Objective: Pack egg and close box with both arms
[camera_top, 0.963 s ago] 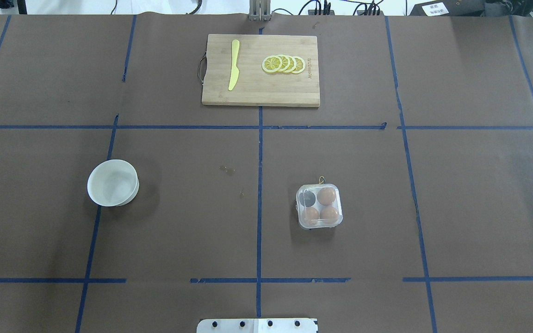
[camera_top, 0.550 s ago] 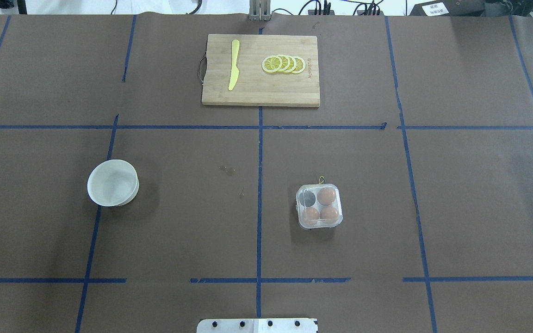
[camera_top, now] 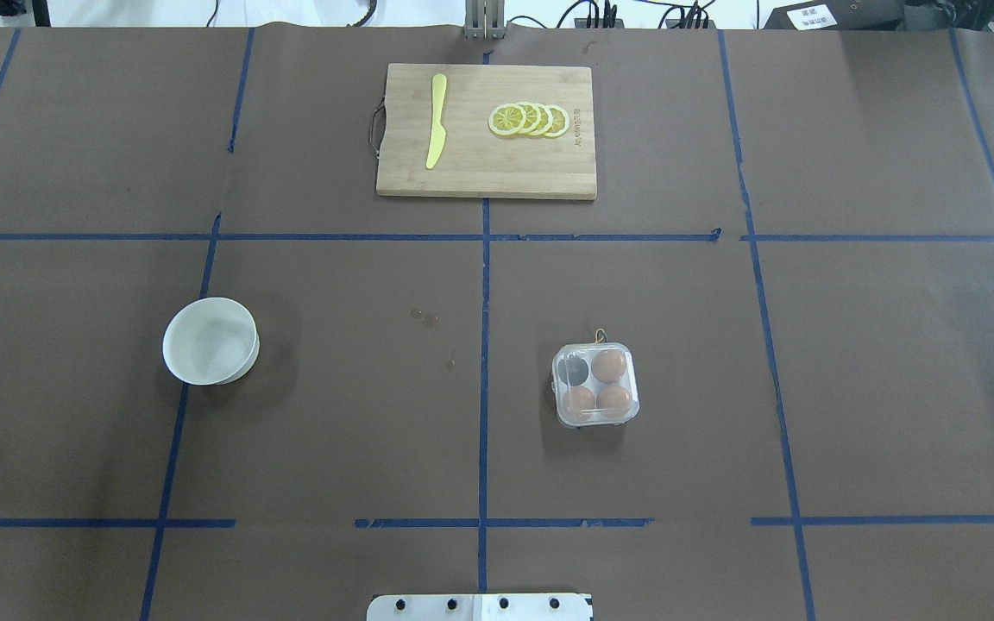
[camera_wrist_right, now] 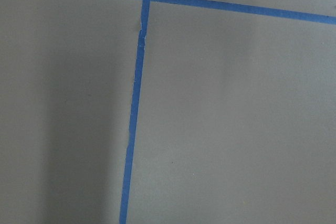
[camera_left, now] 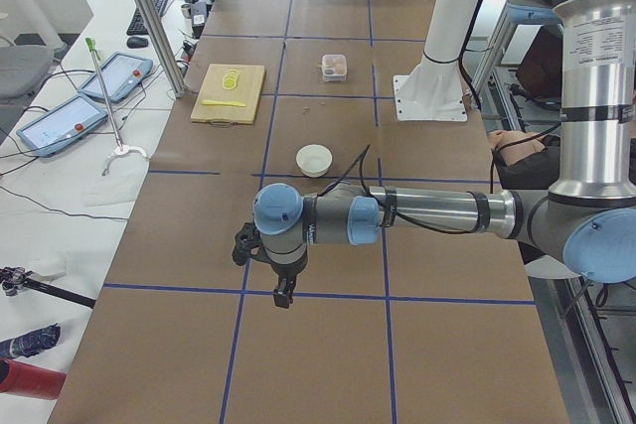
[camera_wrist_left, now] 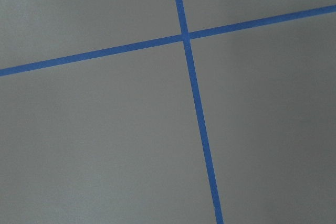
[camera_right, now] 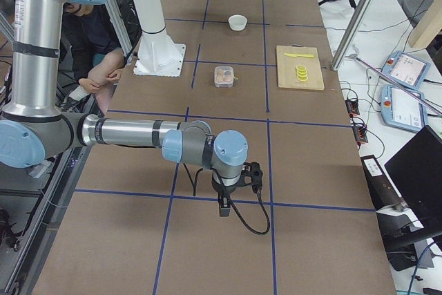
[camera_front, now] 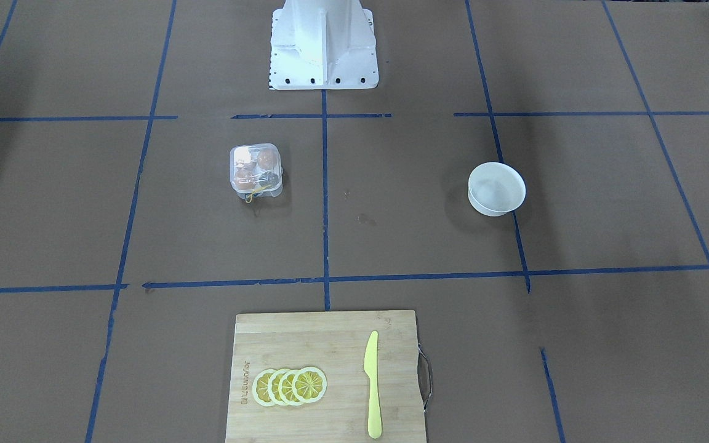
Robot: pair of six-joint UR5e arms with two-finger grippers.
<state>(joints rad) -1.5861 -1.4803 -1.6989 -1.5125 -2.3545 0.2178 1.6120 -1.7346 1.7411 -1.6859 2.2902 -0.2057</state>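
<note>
The clear box [camera_top: 596, 385] stands right of the table's middle with its lid down. Three orange-brown eggs [camera_top: 608, 366] fill three cups; the far-left cup [camera_top: 577, 371] looks dark and empty. The yellow string [camera_front: 255, 192] hangs at its far side. The box also shows in the front view [camera_front: 256, 170]. My left gripper [camera_left: 283, 295] shows only in the exterior left view, high over bare table far from the box. My right gripper [camera_right: 223, 206] shows only in the exterior right view, likewise far off. I cannot tell whether either is open or shut.
A white bowl [camera_top: 210, 341] stands left of centre. A wooden cutting board [camera_top: 480, 177] at the far edge holds a yellow knife [camera_top: 436, 121] and lemon slices [camera_top: 529, 119]. The white base pedestal [camera_front: 324, 46] is at the near edge. Both wrist views show only brown paper and blue tape.
</note>
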